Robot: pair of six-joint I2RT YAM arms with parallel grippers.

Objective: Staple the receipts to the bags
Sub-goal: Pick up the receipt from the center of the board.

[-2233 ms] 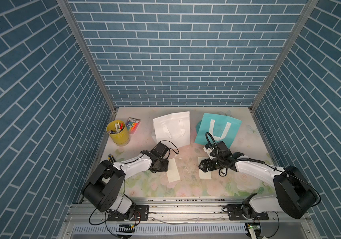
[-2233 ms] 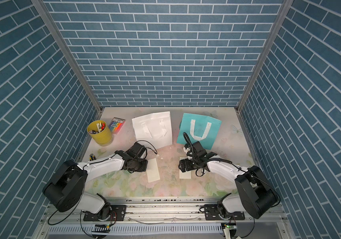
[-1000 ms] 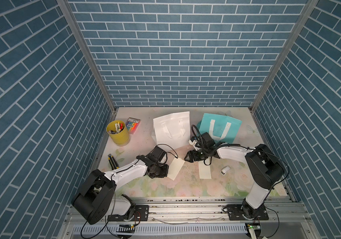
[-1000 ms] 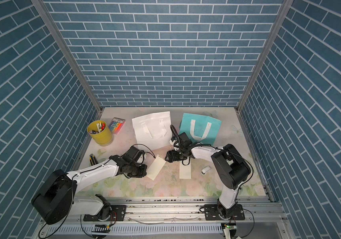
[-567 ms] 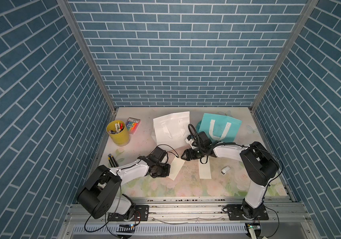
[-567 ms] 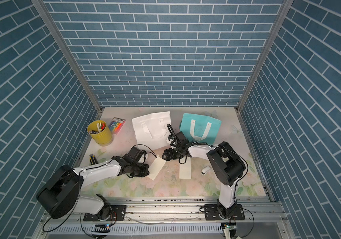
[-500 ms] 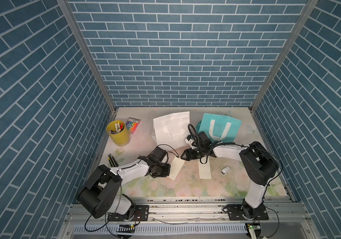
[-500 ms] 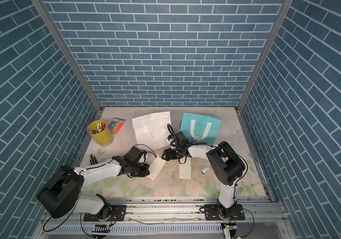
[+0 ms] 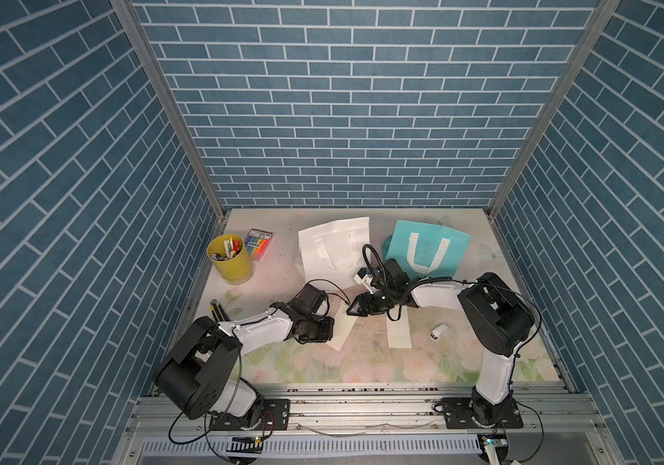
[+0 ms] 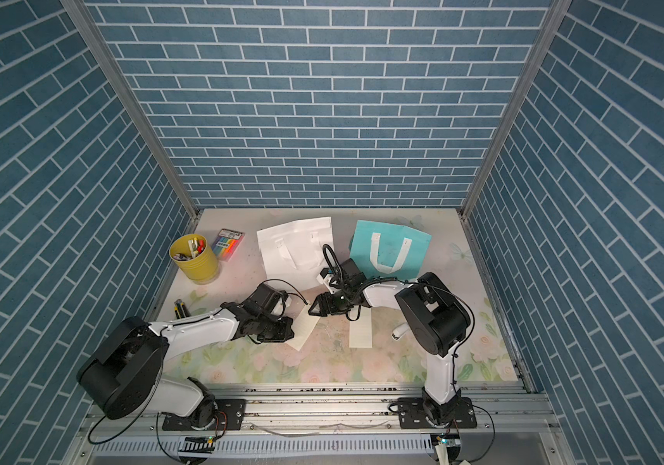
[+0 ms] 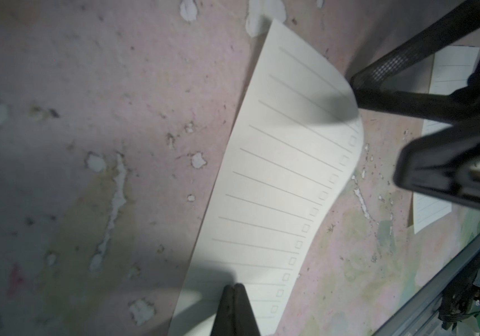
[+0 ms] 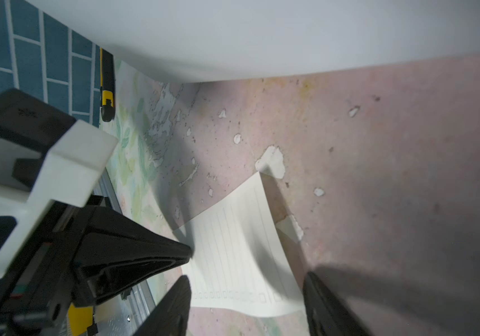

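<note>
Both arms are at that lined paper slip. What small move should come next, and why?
Probably the right tool should close on the free end of the receipt. The left tool pinches the other end shut, and the free end curls up between the right tool's open jaws.

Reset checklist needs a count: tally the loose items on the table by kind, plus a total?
bags: 2, white bag and teal bag
receipts: 2, curled receipt and flat receipt
yellow cup of pens: 1
marker pack: 1
utility knives: 2
small white object: 1
total: 9
</note>
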